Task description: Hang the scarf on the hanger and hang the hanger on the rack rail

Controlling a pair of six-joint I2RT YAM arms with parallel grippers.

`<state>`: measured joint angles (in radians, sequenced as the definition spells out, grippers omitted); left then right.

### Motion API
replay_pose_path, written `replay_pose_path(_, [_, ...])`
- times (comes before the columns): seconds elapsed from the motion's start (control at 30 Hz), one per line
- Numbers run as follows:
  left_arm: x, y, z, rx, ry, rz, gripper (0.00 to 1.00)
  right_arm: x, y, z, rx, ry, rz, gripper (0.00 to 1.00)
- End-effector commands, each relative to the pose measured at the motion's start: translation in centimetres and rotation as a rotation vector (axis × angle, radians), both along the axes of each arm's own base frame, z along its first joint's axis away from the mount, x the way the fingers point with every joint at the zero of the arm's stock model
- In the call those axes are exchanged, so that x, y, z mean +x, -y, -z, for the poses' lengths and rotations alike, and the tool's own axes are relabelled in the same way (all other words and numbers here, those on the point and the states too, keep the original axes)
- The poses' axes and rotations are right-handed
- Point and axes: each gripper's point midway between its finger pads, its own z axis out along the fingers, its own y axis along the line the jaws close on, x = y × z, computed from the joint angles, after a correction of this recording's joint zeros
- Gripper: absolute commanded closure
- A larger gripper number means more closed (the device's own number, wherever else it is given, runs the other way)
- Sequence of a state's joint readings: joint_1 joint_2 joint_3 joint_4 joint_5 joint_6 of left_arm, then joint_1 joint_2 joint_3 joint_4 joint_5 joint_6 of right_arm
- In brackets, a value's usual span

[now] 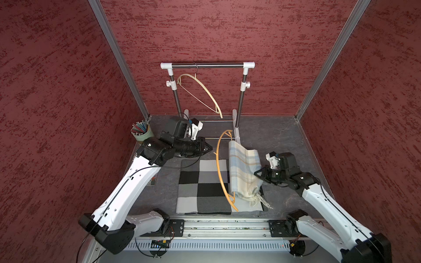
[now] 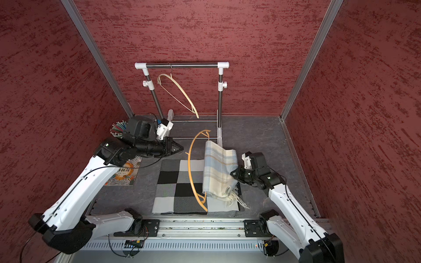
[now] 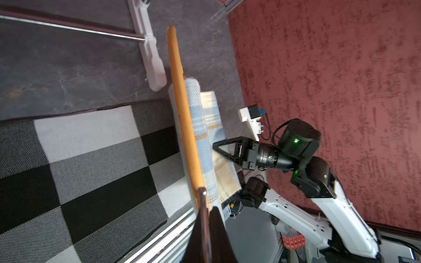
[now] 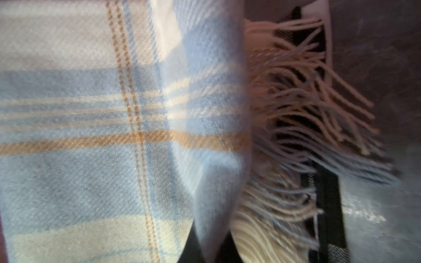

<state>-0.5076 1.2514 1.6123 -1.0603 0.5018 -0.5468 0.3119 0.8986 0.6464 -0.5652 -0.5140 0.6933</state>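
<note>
Now scarf (image 1: 242, 170) over hanger (image 1: 218, 164), L gripper (image 1: 210, 149) tight on hook (image 3: 202, 198).

A black, grey and white checkered mat (image 1: 200, 189) lies on the dark desk (image 1: 273, 136). Behind it stands a clothes rack (image 1: 207, 66) with a pale hanger (image 1: 210, 94) hooked on its bar. A green cup (image 1: 142, 134) of coloured sticks sits in the far corner, and a printed card (image 2: 124, 173) lies beside the mat.

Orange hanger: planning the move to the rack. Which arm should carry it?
Left. The left gripper is shut on the orange hanger by its hook, close to the rack; the right gripper only pinches the scarf.
</note>
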Motion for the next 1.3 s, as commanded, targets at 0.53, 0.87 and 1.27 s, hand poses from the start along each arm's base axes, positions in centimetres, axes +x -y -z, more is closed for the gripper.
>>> replay_pose_path(0.53, [-0.1,-0.8,-9.7,-0.073,0.052,0.035,1.00,3.6,-3.5,-2.7,0.339,0.051,0.014,1.00])
replay_pose_path(0.87, [1.0,-0.6,-9.5,-0.049,0.049,0.031,1.00,2.8,-3.3,4.8,0.265,-0.058,-0.001,1.00])
replay_pose_path(1.27, [1.5,0.0,-10.1,-0.087,0.061,0.035,1.00,4.1,-4.8,6.6,0.326,-0.087,-0.050,1.00])
